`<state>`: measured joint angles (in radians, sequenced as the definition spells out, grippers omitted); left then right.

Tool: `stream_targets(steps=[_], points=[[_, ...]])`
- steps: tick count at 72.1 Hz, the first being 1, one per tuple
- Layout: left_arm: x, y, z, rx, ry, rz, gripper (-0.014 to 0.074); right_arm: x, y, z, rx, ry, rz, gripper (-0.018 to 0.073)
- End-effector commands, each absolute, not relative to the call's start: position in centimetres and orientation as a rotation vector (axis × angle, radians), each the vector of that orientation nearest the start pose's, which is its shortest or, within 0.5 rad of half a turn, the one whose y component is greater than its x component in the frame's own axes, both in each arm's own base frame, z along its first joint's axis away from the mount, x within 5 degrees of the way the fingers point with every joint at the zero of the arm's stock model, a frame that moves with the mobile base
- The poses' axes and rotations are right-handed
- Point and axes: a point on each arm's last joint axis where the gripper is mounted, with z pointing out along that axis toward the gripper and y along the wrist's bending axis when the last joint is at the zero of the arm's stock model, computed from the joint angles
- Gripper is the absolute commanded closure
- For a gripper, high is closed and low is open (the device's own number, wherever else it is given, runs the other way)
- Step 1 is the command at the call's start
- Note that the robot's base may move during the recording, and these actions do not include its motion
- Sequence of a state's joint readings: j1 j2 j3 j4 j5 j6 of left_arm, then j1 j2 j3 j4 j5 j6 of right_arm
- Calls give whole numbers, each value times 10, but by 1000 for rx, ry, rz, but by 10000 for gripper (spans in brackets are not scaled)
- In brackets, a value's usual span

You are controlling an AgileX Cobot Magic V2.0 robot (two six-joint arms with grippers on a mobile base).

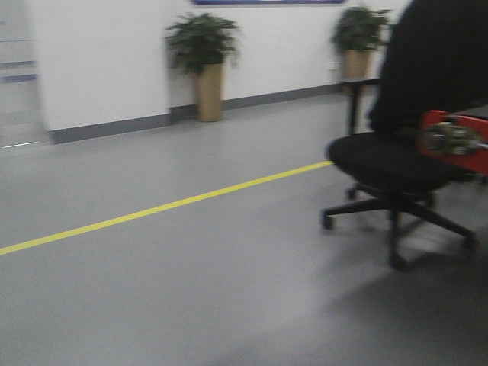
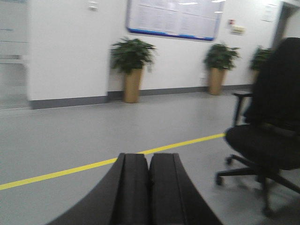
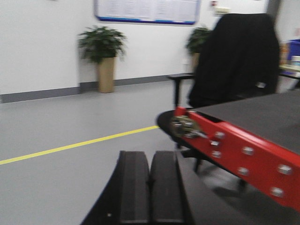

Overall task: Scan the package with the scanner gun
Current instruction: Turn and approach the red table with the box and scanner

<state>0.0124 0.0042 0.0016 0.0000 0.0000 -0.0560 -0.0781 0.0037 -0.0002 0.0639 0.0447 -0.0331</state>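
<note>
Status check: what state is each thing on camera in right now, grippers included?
Left gripper: shut, empty.
Right gripper: shut, empty, next to the table.
Chair: upright on its wheels, by the table.
Plants: upright in pots along the wall.
Package, scanner: not in view.

Illumination: diffuse, even indoor light; front view dimmer. Ceiling-lamp glare on the notice board (image 2: 173,18). Motion blur in all views. Office chair (image 1: 396,164) casts soft shadow on floor (image 1: 191,290). Left gripper (image 2: 149,161) defocused.
</note>
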Motion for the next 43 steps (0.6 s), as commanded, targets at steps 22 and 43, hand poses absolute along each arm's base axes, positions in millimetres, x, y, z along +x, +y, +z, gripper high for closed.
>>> stream_targets(steps=[22,43], points=[[56,1,215,-58,1465,-37,707,56,-4,211,83,1509,-41,728],[56,1,215,-58,1465,-37,707,56,-4,211,83,1509,-41,728]])
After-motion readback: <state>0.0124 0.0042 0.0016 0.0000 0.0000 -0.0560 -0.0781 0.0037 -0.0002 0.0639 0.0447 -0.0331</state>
